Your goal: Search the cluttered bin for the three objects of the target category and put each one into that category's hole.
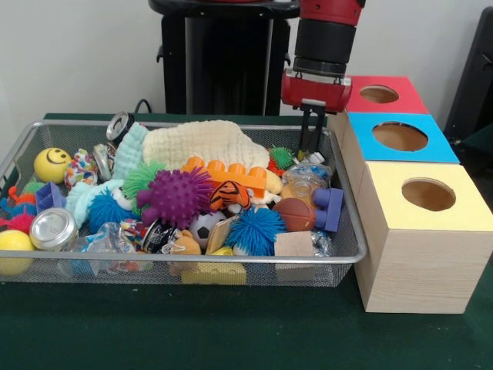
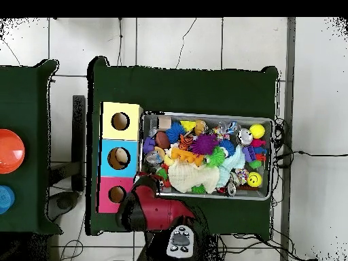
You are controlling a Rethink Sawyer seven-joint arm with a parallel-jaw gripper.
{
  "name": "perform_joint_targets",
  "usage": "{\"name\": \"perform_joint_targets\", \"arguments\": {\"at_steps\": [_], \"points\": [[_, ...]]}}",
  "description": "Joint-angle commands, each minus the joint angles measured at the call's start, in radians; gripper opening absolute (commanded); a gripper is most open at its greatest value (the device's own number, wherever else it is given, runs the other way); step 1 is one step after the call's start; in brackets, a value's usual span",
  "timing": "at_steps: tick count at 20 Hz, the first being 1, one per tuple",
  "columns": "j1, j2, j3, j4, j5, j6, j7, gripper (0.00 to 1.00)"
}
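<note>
A wire mesh bin (image 1: 192,260) holds a heap of toys: a purple spiky ball (image 1: 176,196), a blue spiky ball (image 1: 254,230), an orange building block (image 1: 227,173), a cream cloth (image 1: 204,142), a small basketball (image 1: 295,214), a purple block (image 1: 330,210) and a yellow smiley ball (image 1: 51,164). My gripper (image 1: 312,146) reaches down into the bin's far right corner, next to a green spiky ball (image 1: 281,156). Nothing can be seen in its grasp. In the overhead view the red arm (image 2: 153,211) hides the gripper.
Three boxes with round holes stand in a row beside the bin: red (image 1: 377,94), blue (image 1: 400,136), yellow (image 1: 428,194). Something pale shows inside the blue box's hole (image 2: 120,158). A silver can (image 1: 52,228) lies at the bin's near left.
</note>
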Motion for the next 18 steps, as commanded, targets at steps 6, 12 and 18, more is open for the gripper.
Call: {"name": "perform_joint_targets", "arguments": {"at_steps": [6, 12, 18], "points": [[-0.063, 0.098, 0.14, 0.018, -0.023, -0.129, 0.215, 0.0], [-0.095, 0.132, 0.161, 0.007, -0.037, -0.15, 0.196, 0.0], [-0.124, 0.138, 0.191, 0.004, -0.02, -0.083, 0.177, 0.0]]}}
